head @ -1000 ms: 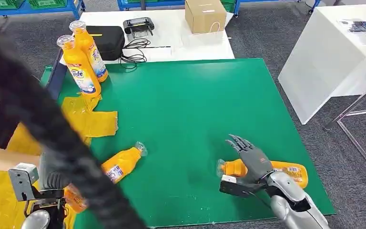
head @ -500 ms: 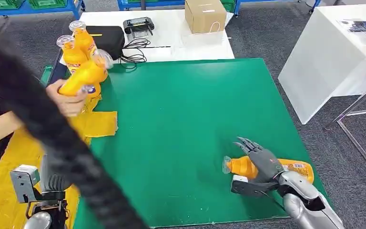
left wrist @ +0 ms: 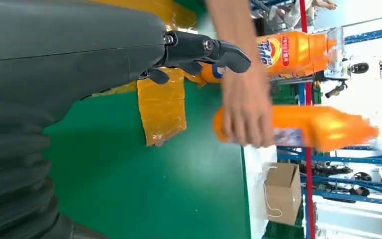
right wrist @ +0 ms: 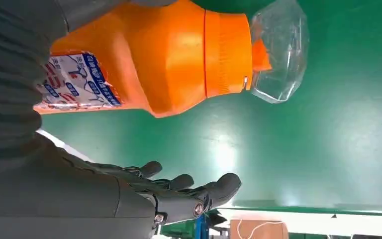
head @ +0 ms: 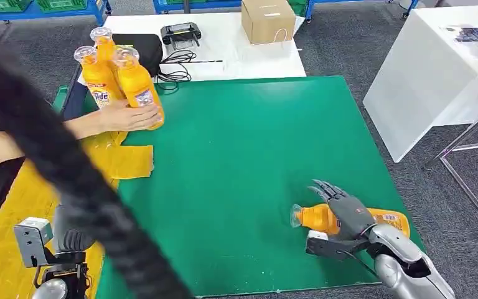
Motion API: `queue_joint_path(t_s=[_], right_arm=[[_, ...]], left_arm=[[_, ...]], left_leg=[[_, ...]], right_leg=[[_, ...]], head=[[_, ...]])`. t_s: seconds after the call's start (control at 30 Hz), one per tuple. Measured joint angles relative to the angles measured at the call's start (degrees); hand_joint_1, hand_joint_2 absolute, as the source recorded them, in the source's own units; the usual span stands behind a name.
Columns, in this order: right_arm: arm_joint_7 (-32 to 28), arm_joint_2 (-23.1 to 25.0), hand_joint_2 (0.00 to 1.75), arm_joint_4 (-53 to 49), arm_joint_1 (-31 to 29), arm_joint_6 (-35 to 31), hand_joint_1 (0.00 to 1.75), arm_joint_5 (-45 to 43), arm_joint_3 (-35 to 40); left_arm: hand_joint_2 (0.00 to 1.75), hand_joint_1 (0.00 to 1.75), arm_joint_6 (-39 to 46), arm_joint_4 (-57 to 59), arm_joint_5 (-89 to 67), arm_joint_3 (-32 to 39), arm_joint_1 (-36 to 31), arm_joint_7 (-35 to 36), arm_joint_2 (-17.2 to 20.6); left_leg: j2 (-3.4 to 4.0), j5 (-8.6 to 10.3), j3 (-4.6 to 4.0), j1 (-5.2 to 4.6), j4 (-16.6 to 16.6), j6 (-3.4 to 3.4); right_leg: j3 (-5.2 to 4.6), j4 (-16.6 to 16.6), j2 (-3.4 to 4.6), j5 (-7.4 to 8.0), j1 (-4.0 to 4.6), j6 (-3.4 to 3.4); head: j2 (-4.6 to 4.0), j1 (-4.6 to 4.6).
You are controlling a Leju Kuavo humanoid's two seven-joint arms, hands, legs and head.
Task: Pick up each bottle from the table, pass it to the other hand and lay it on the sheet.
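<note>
Moved: person's hand (head: 127, 117) stood bottle (head: 138, 87) at mat (head: 236, 156) far-left corner.
Right hand (head: 347, 215): fingers wide over lying bottle (head: 314, 218), near-right edge, ungrasped.
Left hand (left wrist: 199, 52): fingers apart, empty.

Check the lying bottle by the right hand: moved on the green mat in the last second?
Yes. The lying bottle under the right hand slid slightly toward the green mat's right edge and far edge.

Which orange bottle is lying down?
The orange bottle by the robot's right hand, lying sideways on the green table. The three others stand upright at the far corner.
</note>
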Motion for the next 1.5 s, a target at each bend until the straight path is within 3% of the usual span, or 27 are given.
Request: queue_joint_path(t_s=[0.23,0.57,0.8,1.2,1.23,1.27,1.3,1.37,1.5], right_arm=[[0.3,-1.1,1.75,-1.3,1.5,0.9,0.00,-1.4,-0.3],[6.8,-4.2,1.75,-3.4,5.2,1.5,0.00,2.4,-3.6],[7.2,-7.2,1.75,-2.1,7.7,1.7,0.00,1.8,-7.0],[10.9,-6.9,1.75,1.2,8.1,0.7,0.00,7.6,-9.7],[11.1,-6.8,1.75,1.6,8.1,0.8,0.07,8.0,-9.8],[11.4,-6.5,1.75,2.1,7.9,0.8,0.38,8.6,-9.9],[11.7,-6.4,1.75,2.4,7.7,0.8,1.31,9.3,-10.1],[13.2,-6.1,1.75,3.4,7.1,0.6,1.45,11.6,-10.2],[14.3,-5.2,1.75,5.0,6.2,0.1,1.45,14.1,-10.1]], left_arm=[[1.75,0.00,0.2,0.0,0.0,0.0,0.2,-0.1,0.0],[1.75,0.00,0.2,0.0,0.0,0.3,0.5,-0.2,-0.3],[1.75,0.00,0.1,0.0,0.0,0.2,0.5,-0.1,-0.5],[1.75,0.00,0.3,-0.1,0.2,0.1,0.5,0.2,-0.6],[1.75,0.00,0.3,-0.1,0.2,0.0,0.5,0.2,-0.6],[1.75,0.00,0.3,-0.1,0.2,0.0,0.5,0.2,-0.6],[1.75,0.00,0.3,-0.1,0.2,-0.1,0.4,0.3,-0.6],[1.75,0.00,0.3,-0.1,0.2,-0.2,0.4,0.4,-0.6],[1.75,0.00,0.3,-0.1,0.2,-0.5,0.4,0.7,-0.7]], left_leg=[[-0.05,0.00,-0.01,0.00,0.0,0.00],[-0.04,-0.04,0.00,-0.02,0.0,0.05],[-0.01,-0.05,0.00,-0.03,0.0,0.07],[0.00,-0.05,0.01,-0.02,0.0,0.07],[0.00,-0.05,0.01,-0.02,0.0,0.07],[0.00,-0.05,0.01,-0.02,0.0,0.07],[0.01,-0.05,0.01,-0.02,0.0,0.08],[0.03,-0.05,0.03,-0.02,0.0,0.08],[0.02,-0.05,0.06,-0.02,0.0,0.08]], right_leg=[[0.00,0.0,-0.02,0.00,0.00,0.00],[0.00,0.0,-0.02,0.00,-0.03,0.00],[-0.01,0.0,0.00,0.00,-0.03,0.00],[0.00,0.0,0.00,0.00,-0.02,0.00],[0.00,0.0,0.00,0.00,-0.02,0.00],[0.01,0.0,0.00,0.00,-0.02,0.00],[0.00,0.0,0.00,0.00,-0.02,0.00],[0.01,0.0,0.00,0.00,-0.02,0.00],[0.04,0.0,0.01,0.00,-0.02,0.00]], head=[[0.00,0.00],[0.00,0.00],[0.00,0.00],[0.00,0.00],[0.00,0.00],[0.00,0.02],[0.00,0.00],[0.00,0.00],[0.00,0.00]])
